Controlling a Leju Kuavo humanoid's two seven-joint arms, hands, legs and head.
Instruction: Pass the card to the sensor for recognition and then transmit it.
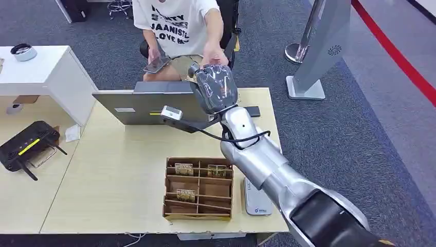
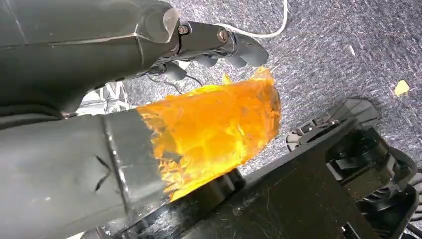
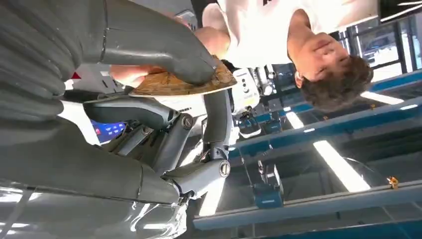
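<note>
My right hand [image 1: 215, 87] is raised at the far edge of the table, past the laptop, toward a seated person. In the right wrist view its thick thumb [image 3: 164, 47] and a dark finger pinch a brown card [image 3: 179, 84] flat between them. The person's hand [image 1: 213, 54] reaches down to my hand, and their fingers [image 3: 127, 74] lie against the card's far side. The small white sensor [image 1: 171, 113] sits on a black arm just left of my wrist. My left hand [image 2: 219, 42] hangs over grey carpet, its fingers apart and holding nothing.
A cardboard divider box [image 1: 198, 188] with a few cards stands near the table's front edge, a white device [image 1: 255, 198] beside it. A grey laptop [image 1: 149, 105] is at the back. A black remote controller lies at left, a grey stand [image 1: 319, 46] at right.
</note>
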